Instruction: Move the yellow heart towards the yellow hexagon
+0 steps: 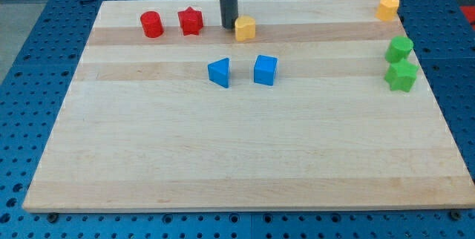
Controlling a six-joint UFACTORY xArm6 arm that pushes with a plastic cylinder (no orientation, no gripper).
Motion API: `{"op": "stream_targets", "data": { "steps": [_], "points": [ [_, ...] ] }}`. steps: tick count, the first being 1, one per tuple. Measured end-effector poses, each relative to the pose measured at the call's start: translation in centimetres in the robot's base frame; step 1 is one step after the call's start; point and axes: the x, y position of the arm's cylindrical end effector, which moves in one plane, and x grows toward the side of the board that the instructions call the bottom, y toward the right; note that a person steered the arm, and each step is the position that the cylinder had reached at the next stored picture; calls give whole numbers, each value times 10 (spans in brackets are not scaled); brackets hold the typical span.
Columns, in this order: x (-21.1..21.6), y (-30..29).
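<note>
Near the counter's (237, 157) top edge, my tip (229, 27) is set just left of the yellow heart (246, 28); a steady rightward push toward the yellow hexagon (387, 7) is judged best. No jaws are fitted to the end effector.

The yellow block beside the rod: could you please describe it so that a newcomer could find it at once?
Look along the wooden board near the view's top edge, where the dark rod comes down. Just right of my tip sits the yellow heart, apparently touching it. It is the only yellow block there; the yellow hexagon lies far off in the top right corner.
</note>
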Motion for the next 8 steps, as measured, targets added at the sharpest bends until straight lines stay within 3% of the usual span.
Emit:
{"op": "stream_targets", "data": {
  "steps": [4, 8],
  "points": [
    [49, 4],
    [28, 44]
  ]
}}
